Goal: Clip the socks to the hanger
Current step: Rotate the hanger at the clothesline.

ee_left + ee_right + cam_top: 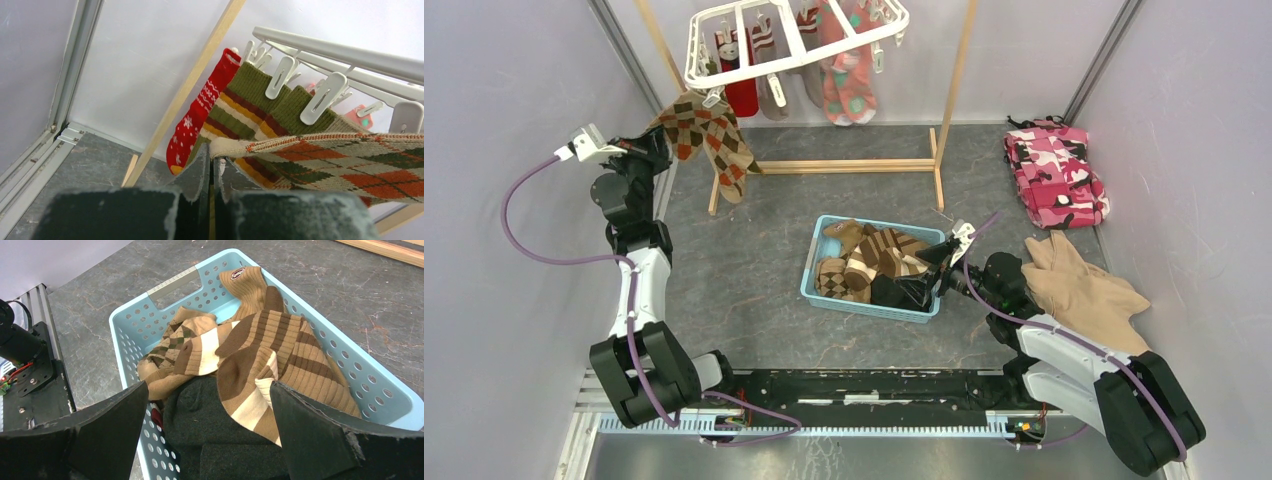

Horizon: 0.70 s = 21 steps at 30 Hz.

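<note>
The white hanger [796, 30] hangs from a wooden stand at the back, with several socks [848, 75] clipped under it. My left gripper [660, 143] is shut on the cuff of an argyle sock [712, 135], held up beside the hanger's near left corner. In the left wrist view the argyle sock [350, 160] stretches right from my gripper [216, 161], just below the white clips [324, 98]. My right gripper [944, 255] is open above the socks in the blue basket [829, 295]. In the right wrist view its jaws [207, 407] straddle a black sock [210, 425] and a brown striped sock [270, 350].
The wooden stand [844, 166] has its base bars on the table behind the basket. A pink camouflage cloth [1056, 172] lies at the back right. A beige cloth [1084, 290] lies beside my right arm. The enclosure walls stand close on both sides.
</note>
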Available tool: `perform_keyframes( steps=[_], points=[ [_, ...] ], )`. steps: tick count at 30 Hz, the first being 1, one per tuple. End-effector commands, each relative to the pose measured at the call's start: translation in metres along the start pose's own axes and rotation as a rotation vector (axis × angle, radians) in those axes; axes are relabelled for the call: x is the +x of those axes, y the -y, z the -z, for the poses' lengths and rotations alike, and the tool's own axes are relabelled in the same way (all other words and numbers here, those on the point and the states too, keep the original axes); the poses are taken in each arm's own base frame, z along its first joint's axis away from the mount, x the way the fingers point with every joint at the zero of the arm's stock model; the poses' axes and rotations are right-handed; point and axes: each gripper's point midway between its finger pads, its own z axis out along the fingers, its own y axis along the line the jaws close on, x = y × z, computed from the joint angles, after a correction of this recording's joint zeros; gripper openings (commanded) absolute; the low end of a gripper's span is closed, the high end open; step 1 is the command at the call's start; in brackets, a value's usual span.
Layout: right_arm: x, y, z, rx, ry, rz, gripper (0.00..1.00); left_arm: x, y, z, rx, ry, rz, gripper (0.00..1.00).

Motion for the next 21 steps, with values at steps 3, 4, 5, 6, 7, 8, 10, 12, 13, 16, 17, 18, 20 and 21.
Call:
perform_keyframes(
  steps=[3, 4, 5, 6, 7, 8, 10, 12, 13, 16, 17, 18, 20, 21],
  points=[
    [-0.0155, -0.0057, -0.0025, -0.033, 0.047, 0.022, 0.98, -0.0198, 0.0154, -0.0024, 0.049, 0.047, 0.019, 0.02],
    [-0.0155, -0.0055, -0.0024, -0.033, 0.047, 0.022, 0.98, -0.0196, 0.0151, -0.0019, 0.049, 0.047, 0.019, 0.02],
    [-0.0154, -0.0053, -0.0023, -0.032, 0.047, 0.022, 0.98, -0.0185, 0.0149, -0.0017, 0.048, 0.045, 0.020, 0.02],
    [-0.0156, -0.0051, -0.0023, -0.032, 0.048, 0.021, 0.98, -0.0181, 0.0140, -0.0015, 0.046, 0.044, 0.022, 0.02],
    [-0.0156, -0.0052, -0.0024, -0.032, 0.047, 0.022, 0.98, -0.0178, 0.0138, -0.0014, 0.045, 0.043, 0.022, 0.02],
    [-0.0156, -0.0053, -0.0024, -0.032, 0.047, 0.021, 0.98, -0.0176, 0.0142, -0.0014, 0.046, 0.043, 0.022, 0.02],
    [-0.0155, -0.0054, -0.0024, -0.032, 0.047, 0.022, 0.98, -0.0176, 0.0142, -0.0015, 0.046, 0.043, 0.025, 0.02],
    [-0.0151, -0.0055, -0.0024, -0.032, 0.046, 0.022, 0.98, -0.0178, 0.0145, -0.0017, 0.047, 0.042, 0.025, 0.02],
    [-0.0149, -0.0054, -0.0024, -0.032, 0.045, 0.022, 0.98, -0.0183, 0.0149, -0.0017, 0.048, 0.042, 0.026, 0.02],
    [-0.0149, -0.0053, -0.0025, -0.033, 0.045, 0.021, 0.98, -0.0169, 0.0143, -0.0016, 0.048, 0.039, 0.028, 0.02],
    [-0.0149, -0.0051, -0.0025, -0.032, 0.045, 0.022, 0.98, -0.0168, 0.0145, -0.0016, 0.048, 0.038, 0.029, 0.02],
    [-0.0140, -0.0050, -0.0024, -0.031, 0.043, 0.020, 0.98, -0.0159, 0.0144, -0.0014, 0.049, 0.036, 0.029, 0.02],
    [-0.0146, -0.0055, -0.0024, -0.034, 0.044, 0.022, 0.98, -0.0154, 0.0135, -0.0005, 0.046, 0.035, 0.031, 0.03],
    [-0.0147, -0.0057, -0.0025, -0.034, 0.044, 0.022, 0.98, -0.0143, 0.0134, -0.0002, 0.046, 0.032, 0.032, 0.03]
  ],
)
